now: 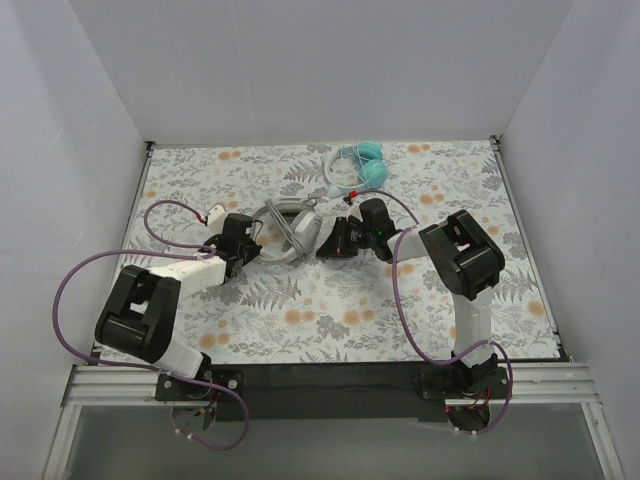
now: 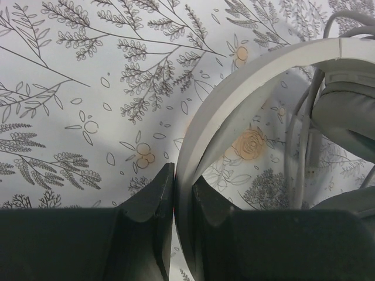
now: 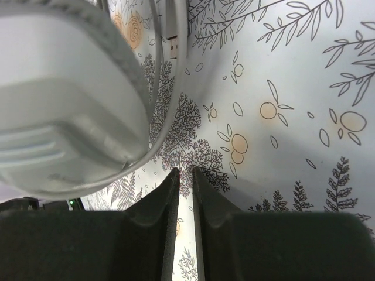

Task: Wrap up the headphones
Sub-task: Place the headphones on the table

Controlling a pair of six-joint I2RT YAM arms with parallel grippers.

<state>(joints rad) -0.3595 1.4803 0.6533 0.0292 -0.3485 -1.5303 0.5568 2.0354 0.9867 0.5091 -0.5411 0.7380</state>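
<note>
My left tool (image 1: pixel 240 240) is closed almost fully on the pale headband (image 2: pixel 234 88) of the white-grey headphones (image 1: pixel 285 228), which lie on the table (image 1: pixel 330 320) at its middle, between my two arms. The band stands edge-on in the slit between the jaws. I judge this grip to be the anchor for the wrap. It should be firm and low, so the band does not twist while the cable (image 3: pixel 170 88) is led round.

My right tool (image 1: pixel 335 240) sits just beside the same pair, by its grey ear cup (image 3: pixel 64 105). Its jaws are nearly together, leaving a thin slit through which I see only table print. The cable strands pass just above the tips, and I cannot tell whether any strand is pinched. To do the step well, I should make sure of a strand, then carry it round with even tension and no slack loops.

The teal headphones (image 1: pixel 368 165) lie at the back, right of centre, close behind my right tool.

Count: two pairs of headphones, two tools, one table.
</note>
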